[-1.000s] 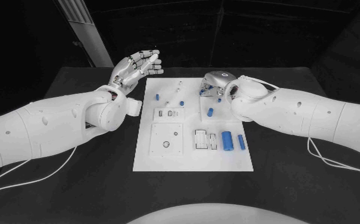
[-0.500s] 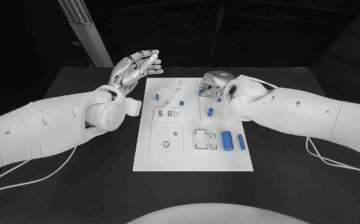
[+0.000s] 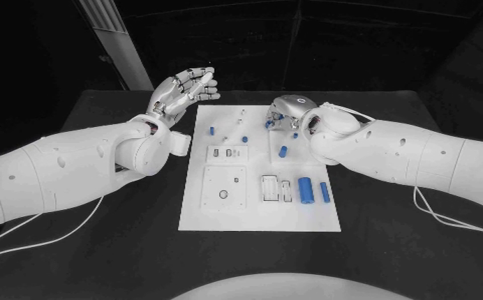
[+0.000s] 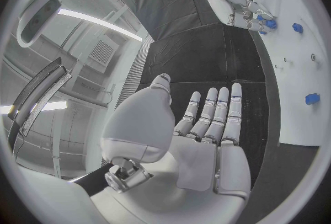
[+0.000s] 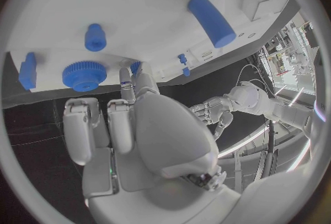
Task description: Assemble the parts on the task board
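The white task board (image 3: pixel 259 209) lies in the middle of the black table. My left hand (image 3: pixel 184 91) is raised off the board's far left corner, fingers spread and holding nothing; its palm (image 4: pixel 200 147) is bare. My right hand (image 3: pixel 287 113) reaches down over the board's far right corner, fingers curled close to a blue gear (image 5: pixel 84 76). A bit of blue (image 5: pixel 135 67) shows between its thumb tip and a finger; I cannot tell whether it is gripped. A blue peg (image 5: pixel 95 37) and a blue cylinder (image 5: pixel 212 21) sit just beyond the fingers.
Two blue cylinders (image 3: pixel 304 188) (image 3: pixel 324 191) lie at the board's near right. Small blue pieces (image 3: pixel 211 130) (image 3: pixel 243 138) (image 3: pixel 283 151) sit farther back, with recessed pockets (image 3: pixel 223 187) on the left half. A slanted pale post (image 3: pixel 106 28) stands behind the table's far left.
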`<state>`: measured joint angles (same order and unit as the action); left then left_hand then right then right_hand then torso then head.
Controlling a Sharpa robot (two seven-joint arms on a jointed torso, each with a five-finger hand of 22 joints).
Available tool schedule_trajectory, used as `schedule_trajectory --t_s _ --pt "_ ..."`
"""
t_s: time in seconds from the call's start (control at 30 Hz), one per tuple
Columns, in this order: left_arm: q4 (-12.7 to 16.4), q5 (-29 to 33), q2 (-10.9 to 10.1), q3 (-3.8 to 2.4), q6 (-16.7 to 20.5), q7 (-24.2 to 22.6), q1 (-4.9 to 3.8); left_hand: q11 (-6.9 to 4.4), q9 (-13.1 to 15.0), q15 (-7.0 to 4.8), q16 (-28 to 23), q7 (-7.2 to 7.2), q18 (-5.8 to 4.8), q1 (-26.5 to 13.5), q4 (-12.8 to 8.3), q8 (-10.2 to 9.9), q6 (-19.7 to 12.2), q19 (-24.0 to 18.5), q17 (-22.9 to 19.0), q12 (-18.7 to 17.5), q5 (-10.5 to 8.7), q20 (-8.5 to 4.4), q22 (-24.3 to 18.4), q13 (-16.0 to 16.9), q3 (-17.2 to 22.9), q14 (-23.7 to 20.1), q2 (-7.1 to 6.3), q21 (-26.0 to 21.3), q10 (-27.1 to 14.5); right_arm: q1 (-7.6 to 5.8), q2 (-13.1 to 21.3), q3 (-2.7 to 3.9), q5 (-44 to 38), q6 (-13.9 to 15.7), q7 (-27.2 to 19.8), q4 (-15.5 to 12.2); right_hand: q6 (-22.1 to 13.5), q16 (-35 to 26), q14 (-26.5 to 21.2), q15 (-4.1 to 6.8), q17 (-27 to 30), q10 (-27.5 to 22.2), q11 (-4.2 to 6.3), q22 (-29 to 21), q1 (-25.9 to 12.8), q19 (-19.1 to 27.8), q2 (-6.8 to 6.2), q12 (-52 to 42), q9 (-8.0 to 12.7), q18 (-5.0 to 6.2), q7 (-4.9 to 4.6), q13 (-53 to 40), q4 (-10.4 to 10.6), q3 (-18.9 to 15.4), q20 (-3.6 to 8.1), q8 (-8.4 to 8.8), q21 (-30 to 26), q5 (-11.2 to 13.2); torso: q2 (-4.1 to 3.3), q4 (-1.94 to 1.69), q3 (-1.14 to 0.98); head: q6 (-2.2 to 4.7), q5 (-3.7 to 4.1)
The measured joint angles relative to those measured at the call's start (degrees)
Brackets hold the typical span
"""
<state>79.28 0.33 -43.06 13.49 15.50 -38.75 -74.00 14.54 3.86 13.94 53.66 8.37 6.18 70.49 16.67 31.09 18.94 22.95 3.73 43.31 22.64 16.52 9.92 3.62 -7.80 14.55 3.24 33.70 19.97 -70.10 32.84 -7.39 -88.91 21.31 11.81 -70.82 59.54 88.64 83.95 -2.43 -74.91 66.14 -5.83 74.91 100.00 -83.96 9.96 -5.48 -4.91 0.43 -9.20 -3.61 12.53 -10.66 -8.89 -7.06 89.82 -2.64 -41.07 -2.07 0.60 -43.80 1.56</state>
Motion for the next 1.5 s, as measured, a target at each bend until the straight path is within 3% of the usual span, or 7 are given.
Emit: schedule_trajectory --t_s 0.07,0.27,0.4,0.6,1.0,1.23,1.5 --pt "-0.03 0.00 -0.01 0.00 0.00 0.00 0.00 0.00 0.00 0.00 0.00 0.00 0.00 0.00 0.00 0.00 0.00 0.00 0.00 0.00 0.00 0.00 0.00 0.00 0.00 0.00 0.00 0.00 0.00 0.12 0.29 0.58 0.23 1.01 -0.56 -0.32 0.00 0.00 0.00 0.00 0.00 0.00 0.00 0.00 0.00 0.00 0.00 0.00 0.00 0.00 0.00 0.00 0.03 -0.03 0.00 0.00 0.00 0.00 0.00 -0.01 -0.01 0.05 -0.12" --pt "-0.22 0.00 0.04 0.00 0.00 0.00 0.01 0.00 0.00 0.00 0.00 0.00 0.00 0.00 0.00 0.00 0.00 0.00 0.00 0.00 0.00 0.00 0.00 0.00 0.00 0.00 0.00 0.00 0.00 -0.03 0.71 4.08 1.29 4.16 -2.71 -1.15 0.52 0.00 0.00 0.00 0.00 0.41 0.00 0.00 0.28 0.00 -0.29 0.00 0.04 0.00 0.09 0.00 -0.11 0.11 0.00 0.04 0.00 0.11 0.00 -0.04 0.01 0.29 -0.44" --pt "-0.48 0.00 0.26 0.00 0.00 0.00 0.01 0.00 0.00 0.00 0.00 0.00 0.00 0.00 0.00 0.00 0.00 0.00 0.00 0.00 0.00 0.00 0.00 0.00 0.00 0.00 0.00 0.00 0.00 -0.15 0.69 5.06 1.87 5.57 -3.97 -0.99 0.52 0.00 0.00 0.00 0.00 0.41 0.00 0.00 0.30 -0.20 -0.28 0.00 0.09 0.00 0.09 0.05 -0.11 0.11 0.20 0.09 0.00 0.11 0.00 -0.04 0.05 0.40 -0.60" --pt "-0.96 0.00 0.79 0.00 -0.03 0.00 0.01 0.00 0.00 0.00 0.00 0.00 0.00 0.00 0.00 0.00 0.00 0.00 0.00 0.00 0.00 0.00 0.00 0.00 0.00 0.00 0.00 0.00 0.00 -0.12 -0.36 5.55 2.32 6.22 -5.72 0.52 0.53 0.00 0.00 -0.01 0.01 0.61 0.21 0.00 0.60 -0.20 0.02 0.28 0.09 0.00 0.10 0.05 0.05 0.26 0.20 0.16 0.00 0.29 0.00 -0.09 0.07 0.85 -1.21" --pt "-1.65 -0.01 1.68 0.00 -0.10 -0.01 0.02 0.00 -0.07 0.00 0.00 0.00 0.00 0.00 0.00 0.00 0.00 0.00 0.00 0.00 0.00 0.00 0.00 0.00 0.00 0.00 0.00 0.00 0.00 -0.12 -4.13 5.68 2.26 5.10 -8.66 5.63 0.72 0.00 0.00 -0.01 0.01 0.61 0.21 0.00 1.13 -0.01 -0.22 0.28 0.09 0.00 0.31 0.04 0.05 0.26 0.39 -0.04 0.00 0.09 -0.17 -0.21 0.09 2.16 -2.47" --pt "-1.69 -0.01 1.70 0.00 -0.10 -0.01 0.01 0.00 -0.07 0.00 0.00 0.00 0.00 0.22 0.00 0.00 0.00 0.00 0.00 0.00 0.00 0.00 0.00 0.00 0.00 0.00 0.22 0.00 0.00 -0.12 -6.33 5.68 2.18 3.43 -9.87 8.40 0.70 0.00 0.21 0.20 0.01 0.61 0.21 -0.01 1.13 -0.01 -0.22 0.50 0.09 0.00 0.31 0.09 0.05 0.26 0.39 -0.04 0.00 0.09 -0.73 -0.94 0.12 2.96 -2.74" --pt "-1.64 -0.01 1.62 0.00 -0.09 -0.01 0.01 0.00 -0.06 0.00 0.00 0.00 0.01 0.22 0.00 0.00 0.00 0.00 0.00 0.00 0.00 0.00 0.00 0.00 0.00 0.00 0.22 0.00 0.00 -0.10 -7.23 5.69 1.92 1.49 -10.32 9.88 0.72 0.00 0.21 0.20 0.01 0.61 0.21 -0.01 1.13 -0.01 -0.22 0.50 0.15 0.00 0.27 0.09 0.05 0.24 0.39 -0.02 0.00 0.09 -1.42 -1.72 0.33 3.13 -2.61"
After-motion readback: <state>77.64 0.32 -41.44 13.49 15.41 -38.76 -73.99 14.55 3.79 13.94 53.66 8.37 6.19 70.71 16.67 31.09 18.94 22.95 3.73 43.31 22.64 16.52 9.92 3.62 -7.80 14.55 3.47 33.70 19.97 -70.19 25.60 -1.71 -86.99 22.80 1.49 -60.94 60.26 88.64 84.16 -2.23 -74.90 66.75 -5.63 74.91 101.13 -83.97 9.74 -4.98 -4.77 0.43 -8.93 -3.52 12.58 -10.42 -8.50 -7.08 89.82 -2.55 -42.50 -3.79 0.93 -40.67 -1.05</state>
